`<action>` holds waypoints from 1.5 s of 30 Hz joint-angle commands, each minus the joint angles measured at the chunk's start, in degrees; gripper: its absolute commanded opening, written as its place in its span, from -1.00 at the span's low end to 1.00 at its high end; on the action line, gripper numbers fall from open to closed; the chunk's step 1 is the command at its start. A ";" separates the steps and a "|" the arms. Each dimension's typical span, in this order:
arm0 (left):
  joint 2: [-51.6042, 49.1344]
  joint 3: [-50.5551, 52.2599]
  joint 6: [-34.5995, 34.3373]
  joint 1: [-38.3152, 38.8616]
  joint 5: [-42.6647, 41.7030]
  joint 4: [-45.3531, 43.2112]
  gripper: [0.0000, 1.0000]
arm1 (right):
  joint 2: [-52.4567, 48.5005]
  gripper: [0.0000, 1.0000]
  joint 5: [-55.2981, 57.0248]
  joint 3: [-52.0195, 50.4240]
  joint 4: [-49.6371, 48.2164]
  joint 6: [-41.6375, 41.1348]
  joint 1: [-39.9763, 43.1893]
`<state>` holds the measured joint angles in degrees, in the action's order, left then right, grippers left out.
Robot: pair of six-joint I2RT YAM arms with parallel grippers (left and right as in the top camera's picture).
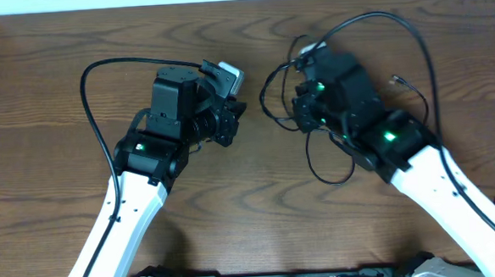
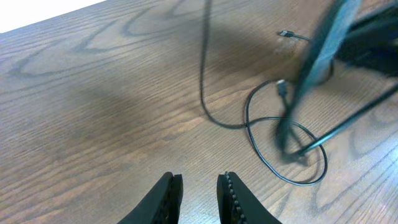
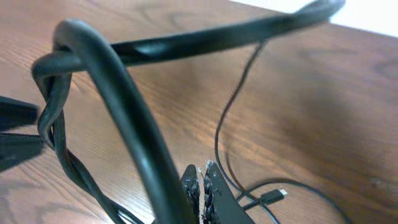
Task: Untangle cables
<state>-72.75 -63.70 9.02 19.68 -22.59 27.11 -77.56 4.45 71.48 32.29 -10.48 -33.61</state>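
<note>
The cables [image 2: 203, 68] are hanging snarled around one o'clock, only partly on the table [image 1: 56, 47]. The right gripper [image 3: 202, 183] is sitting at them, jaws pressed together; whether they are pinching a cord, I cannot tell. The left gripper [image 2: 199, 180], at their nine o'clock, is hanging slightly spread and empty. This looks like the pulling-apart step, and it is likely calling for a second pinch.

Bare table [image 1: 47, 191] left of the left arm [image 1: 132, 204]: easy passage. Gap between the arms is tight, cables [image 1: 263, 95] looping into it. Stray plug [image 1: 401, 81] beyond the right arm [image 1: 441, 179].
</note>
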 commanded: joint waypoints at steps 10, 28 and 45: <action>-0.24 -0.28 0.20 0.07 -2.95 -2.93 -0.53 | 2.67 -0.98 -0.20 0.46 -0.04 -0.20 0.17; -0.24 -0.28 7.52 0.17 -19.43 -6.64 -0.17 | 2.67 -0.98 -0.13 0.46 0.31 -0.17 0.17; -0.24 -0.28 9.44 0.17 -14.49 -9.40 -0.22 | 2.67 -0.98 -0.13 0.46 0.31 -0.17 0.17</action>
<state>-72.75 -63.70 17.08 19.73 -39.88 18.85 -75.35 4.34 71.48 32.53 -10.48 -33.56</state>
